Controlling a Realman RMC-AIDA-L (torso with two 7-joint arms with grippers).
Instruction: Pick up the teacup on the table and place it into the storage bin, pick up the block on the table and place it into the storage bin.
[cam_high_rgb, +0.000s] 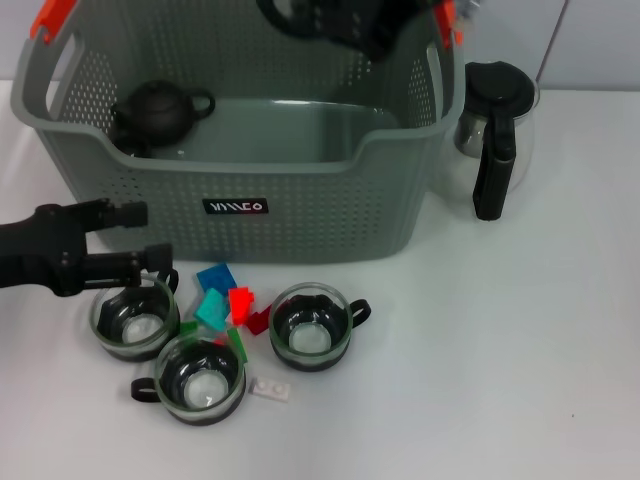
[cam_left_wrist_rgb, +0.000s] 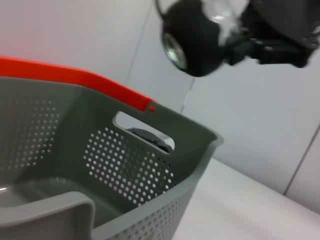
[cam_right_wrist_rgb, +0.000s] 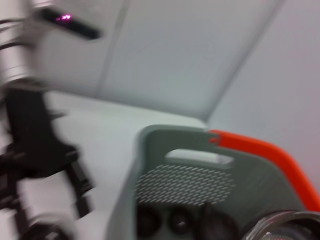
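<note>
Above a teacup (cam_high_rgb: 135, 320), the left gripper (cam_high_rgb: 150, 235) fingers (cam_high_rgb: 125, 213) stand wide apart.

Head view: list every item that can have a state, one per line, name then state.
Storage bin: upright, a black teapot inside.
Three glass teacups: upright on the table, empty.
Colored blocks: loose on the table between the cups.
Glass carafe: upright beside the bin, lid on.
Left claw: open, above the leftmost cup.
Right claw: above the bin, grip unclear.
</note>
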